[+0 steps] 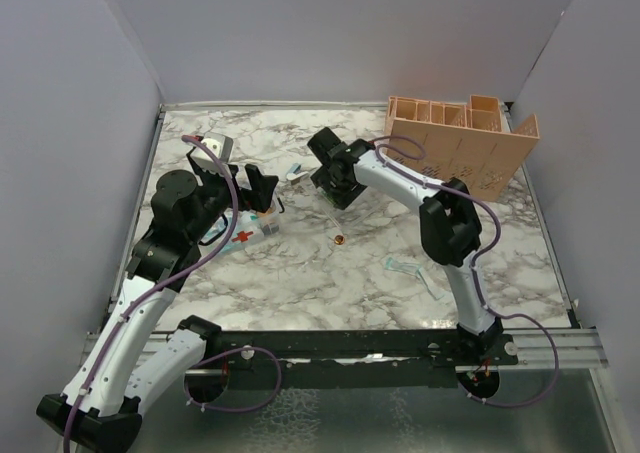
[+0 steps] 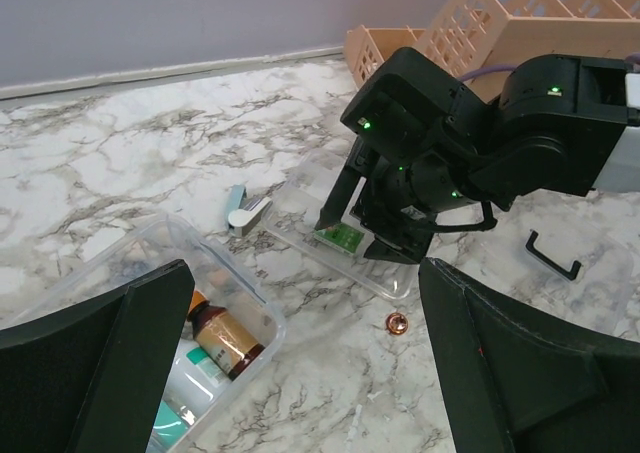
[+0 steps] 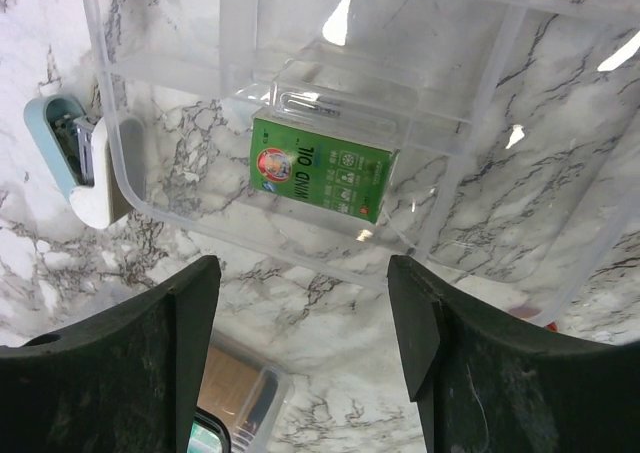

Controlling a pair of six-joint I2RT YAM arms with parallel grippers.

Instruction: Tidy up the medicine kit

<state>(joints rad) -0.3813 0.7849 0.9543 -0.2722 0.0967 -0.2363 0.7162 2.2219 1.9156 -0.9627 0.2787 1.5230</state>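
Left pincer [image 2: 303,271]: mine, fingers wide apart, gripping nothing, above the marble table [image 1: 300,293].
Right pincer [image 3: 302,273]: mine too, fingers apart, nothing between them, low over the tray at mid-frame in the top view.
Clear box [image 2: 215,261]: one, lower left of the left wrist view, lidless, partly behind my left finger.
Brown bottle [image 2: 226,339]: one, lying in that box beside teal and white items I cannot name.
Divided clear tray [image 3: 470,103]: one, flat on the marble.
Green sachet [image 3: 320,178]: one, in a tray compartment, just beyond my right fingertips.
Blue-and-white item [image 3: 80,163]: one, just outside the tray's left wall.
Copper coin [image 2: 396,322]: one, near the tray's lower edge.
Black hook [image 2: 552,255]: one, right of the tray.
Peach rack [image 1: 460,143]: one, upper right, tilted.
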